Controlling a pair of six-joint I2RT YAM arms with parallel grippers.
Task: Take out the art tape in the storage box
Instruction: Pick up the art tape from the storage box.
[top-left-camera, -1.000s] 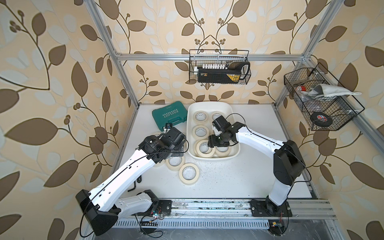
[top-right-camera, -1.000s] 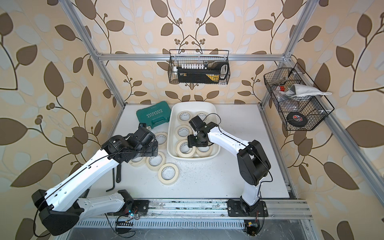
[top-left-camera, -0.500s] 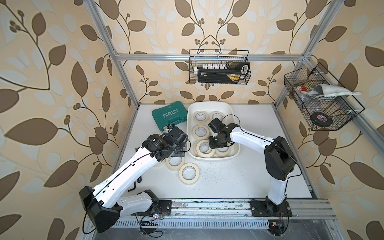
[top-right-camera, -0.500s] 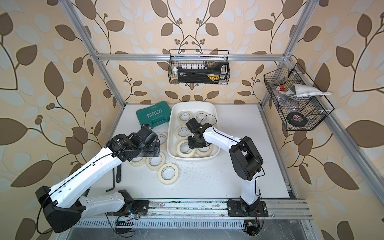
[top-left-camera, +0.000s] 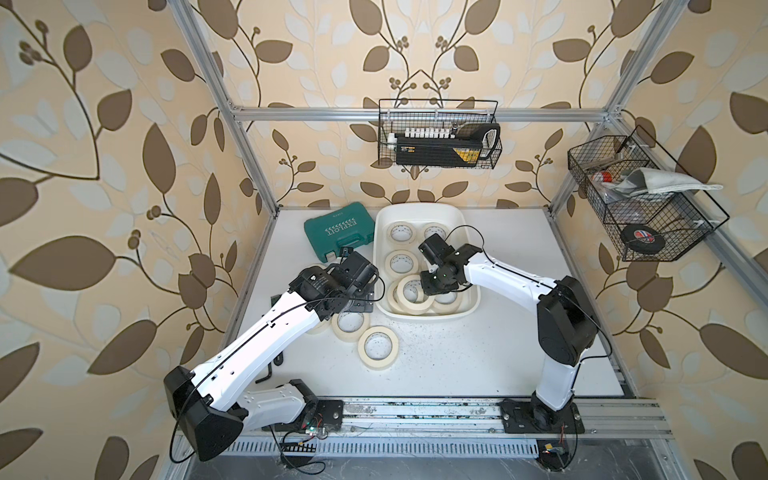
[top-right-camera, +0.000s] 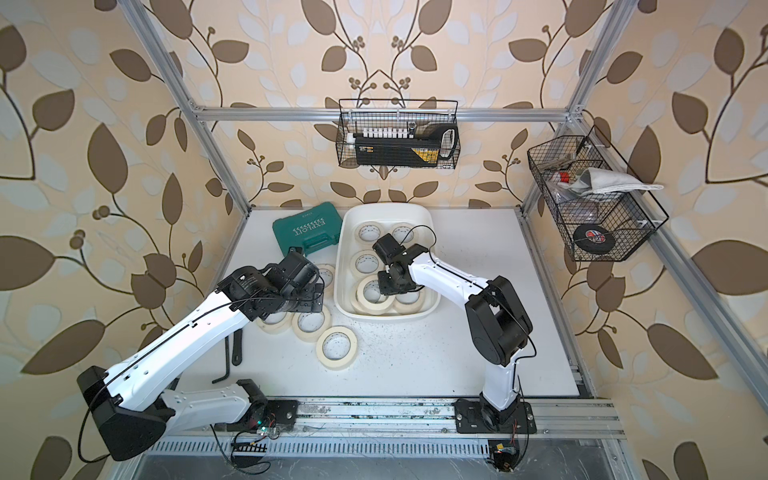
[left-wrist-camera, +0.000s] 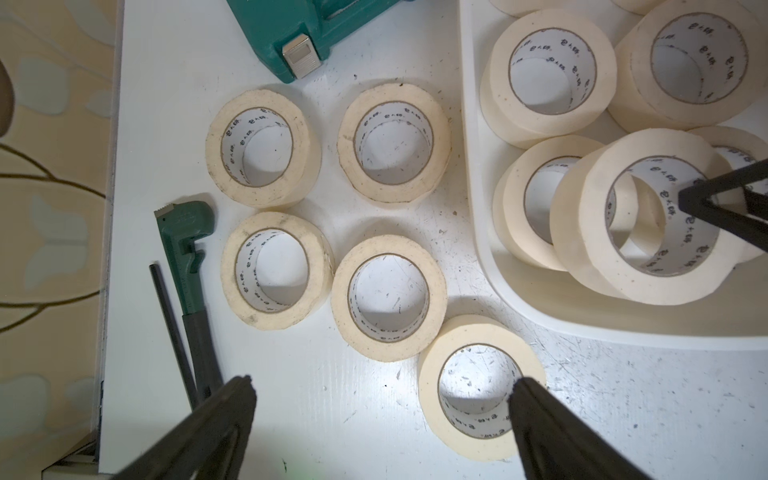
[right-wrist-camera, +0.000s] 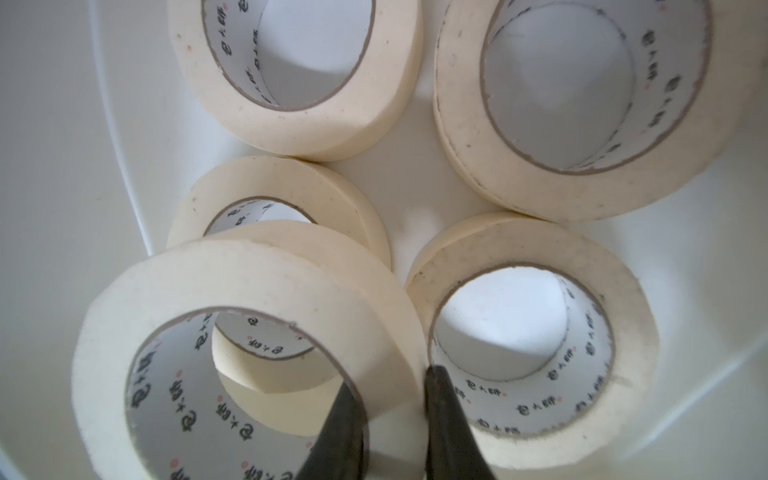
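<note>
Pinching art tape — seemingly tilted — right jaws inside storage box.

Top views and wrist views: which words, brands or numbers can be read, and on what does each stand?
"EXPLOIT": green plastic tool case, upside down in both top views.
Black characters inside the cream tape rolls' cardboard cores: not surely legible.
Yellow label on the black box in the back wire basket: too small.
Red-and-white label on the black tape roll: too small.
</note>
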